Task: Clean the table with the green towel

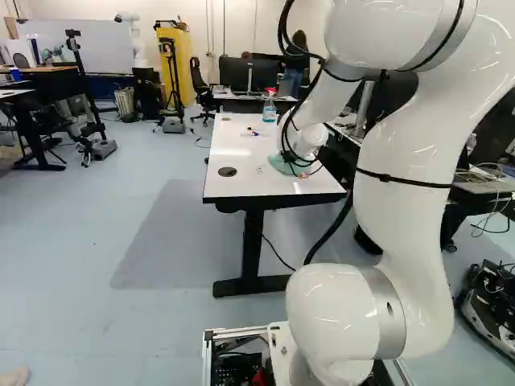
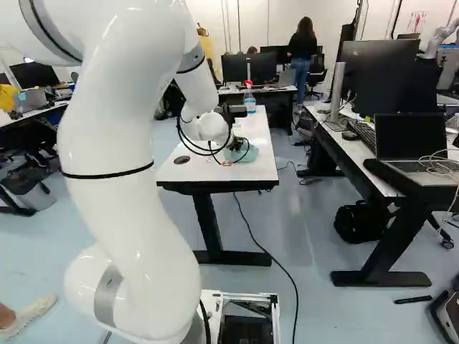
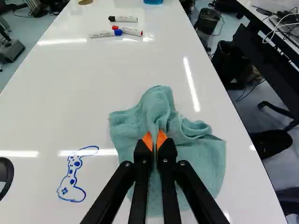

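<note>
In the right base view my gripper (image 2: pixel 235 145) reaches down to the green towel (image 2: pixel 245 153) on the white table (image 2: pixel 204 170). The wrist view shows the gripper (image 3: pixel 154 140) shut on a raised fold of the towel (image 3: pixel 201 161), the orange pads pressing it from both sides. The rest of the cloth lies spread and wrinkled around and beneath the fingers. Beside the towel, on the glossy table top (image 3: pixel 93 112), is a blue marker drawing (image 3: pixel 74 175) with a closed outline and small filled spots. The towel hides whatever lies under it.
Several markers (image 3: pixel 128 31) lie on the table ahead of the towel. A spray bottle (image 1: pixel 269 108) stands at the table's far end. A round black grommet (image 1: pixel 228 171) sits near its left edge. Right of it, another desk (image 2: pixel 358 154) carries monitors and a laptop.
</note>
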`<state>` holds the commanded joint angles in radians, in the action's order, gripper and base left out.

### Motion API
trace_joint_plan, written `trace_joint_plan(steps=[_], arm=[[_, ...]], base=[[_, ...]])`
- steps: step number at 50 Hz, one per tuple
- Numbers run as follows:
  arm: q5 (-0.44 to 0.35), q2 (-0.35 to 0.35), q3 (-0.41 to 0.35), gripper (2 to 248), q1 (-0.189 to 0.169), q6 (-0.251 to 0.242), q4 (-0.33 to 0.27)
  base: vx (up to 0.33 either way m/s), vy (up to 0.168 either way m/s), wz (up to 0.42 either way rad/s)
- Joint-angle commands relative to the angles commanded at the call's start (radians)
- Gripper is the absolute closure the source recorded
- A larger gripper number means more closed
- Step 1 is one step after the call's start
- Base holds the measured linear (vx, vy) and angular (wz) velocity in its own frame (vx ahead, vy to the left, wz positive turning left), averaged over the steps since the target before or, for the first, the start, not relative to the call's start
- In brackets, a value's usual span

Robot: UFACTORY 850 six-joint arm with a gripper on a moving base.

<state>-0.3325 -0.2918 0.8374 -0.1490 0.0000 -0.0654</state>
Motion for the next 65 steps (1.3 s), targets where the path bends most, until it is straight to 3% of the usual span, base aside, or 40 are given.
trace_joint_plan(steps=[12, 29, 53, 65], arm=[[0.0, 0.0, 0.0, 220, -0.031, 0.0, 0.0], [0.0, -0.06, 0.073, 220, -0.063, 0.0, 0.0], [0.0, -0.167, 0.209, 220, -0.08, 0.0, 0.0], [0.0, -0.214, 0.27, 220, -0.072, 0.0, 0.0]], base=[[0.0, 0.0, 0.0], [0.0, 0.0, 0.0], [0.0, 0.0, 0.0], [0.0, 0.0, 0.0]])
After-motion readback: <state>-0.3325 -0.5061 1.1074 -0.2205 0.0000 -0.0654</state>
